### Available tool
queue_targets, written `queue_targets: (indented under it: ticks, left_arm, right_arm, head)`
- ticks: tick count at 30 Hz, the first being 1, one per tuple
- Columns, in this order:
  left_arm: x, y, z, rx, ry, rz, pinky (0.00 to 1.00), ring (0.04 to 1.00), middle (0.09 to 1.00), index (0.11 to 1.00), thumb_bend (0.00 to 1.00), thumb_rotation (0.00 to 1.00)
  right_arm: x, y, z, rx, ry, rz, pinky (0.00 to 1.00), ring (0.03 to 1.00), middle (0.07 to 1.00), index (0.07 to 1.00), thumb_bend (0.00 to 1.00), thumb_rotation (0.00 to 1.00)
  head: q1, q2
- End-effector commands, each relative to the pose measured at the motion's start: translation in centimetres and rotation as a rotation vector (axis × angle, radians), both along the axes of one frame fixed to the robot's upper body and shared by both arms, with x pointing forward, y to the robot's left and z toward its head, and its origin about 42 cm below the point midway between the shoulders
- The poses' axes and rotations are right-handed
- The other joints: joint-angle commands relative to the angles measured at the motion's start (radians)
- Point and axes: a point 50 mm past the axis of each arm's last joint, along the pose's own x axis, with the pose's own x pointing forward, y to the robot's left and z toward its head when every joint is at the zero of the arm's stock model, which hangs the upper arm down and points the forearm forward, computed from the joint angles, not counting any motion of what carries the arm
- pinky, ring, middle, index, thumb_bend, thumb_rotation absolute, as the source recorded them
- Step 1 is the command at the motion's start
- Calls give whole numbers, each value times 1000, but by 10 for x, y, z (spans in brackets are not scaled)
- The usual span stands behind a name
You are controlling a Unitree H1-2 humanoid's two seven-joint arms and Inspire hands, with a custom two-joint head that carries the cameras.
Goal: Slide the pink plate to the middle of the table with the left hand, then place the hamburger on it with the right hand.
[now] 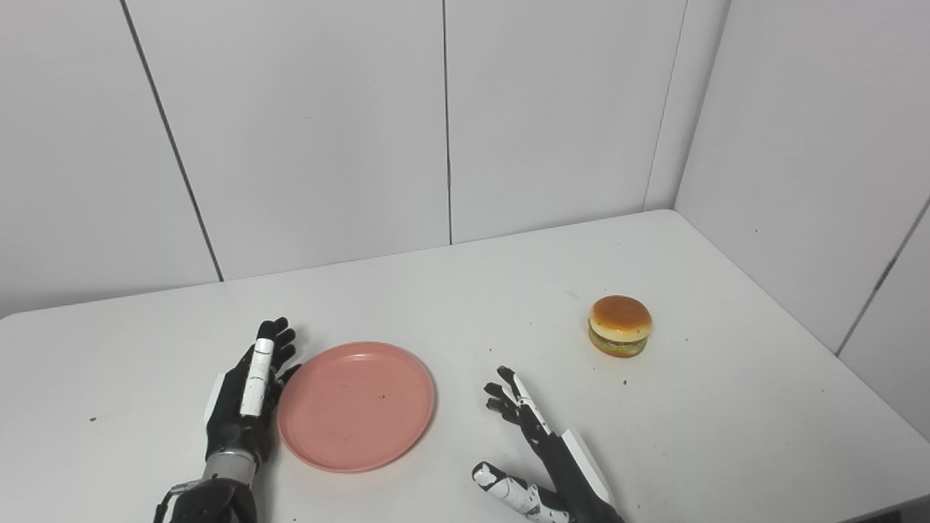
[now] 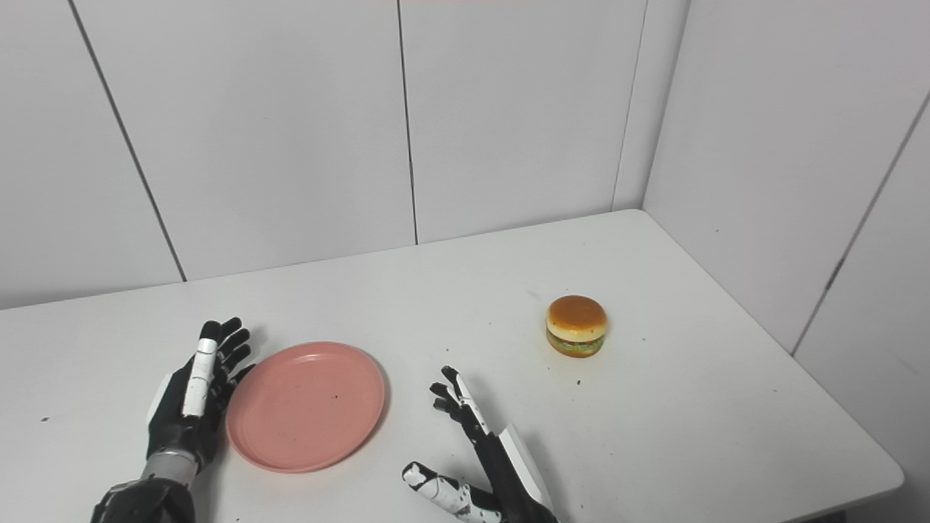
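Note:
A pink plate (image 1: 356, 407) lies flat on the white table, left of the middle. My left hand (image 1: 247, 396) stands on edge right beside the plate's left rim, fingers straight and apart, holding nothing; whether it touches the rim I cannot tell. A toy hamburger (image 1: 620, 325) sits upright on the table to the right, well away from the plate. My right hand (image 1: 538, 450) is open and empty near the front edge, between the plate and the hamburger, thumb spread to the left.
The white table (image 1: 726, 407) stands in a corner, with grey wall panels (image 1: 450, 123) close behind and along its right side. Its front right corner and front edge show at the lower right.

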Motion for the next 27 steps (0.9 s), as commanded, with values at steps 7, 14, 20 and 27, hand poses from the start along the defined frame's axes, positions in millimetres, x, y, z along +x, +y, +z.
queue_targets:
  ticks: [7,14,20,27]
  left_arm:
    - [11,-11,21,-10,-72,-28,819,910,875,834,821,866]
    - [11,-10,19,-14,-74,-17,823,912,876,828,824,864]
    - [11,-10,17,-16,-69,-17,806,906,873,840,830,868]
    - [12,-8,17,-18,-71,-21,822,906,874,852,827,863]
  right_arm:
    - [4,-13,53,-204,-107,-64,742,863,924,948,819,748]
    - [16,-32,94,-393,-216,-103,740,863,922,945,837,758]
    - [34,-49,125,-621,-288,-147,829,871,894,902,833,762]
    - [57,-69,144,-758,-337,-188,849,866,874,873,840,690]
  head:
    - [0,-5]
    - [9,-9]
    - [11,-15]
    - [14,-21]
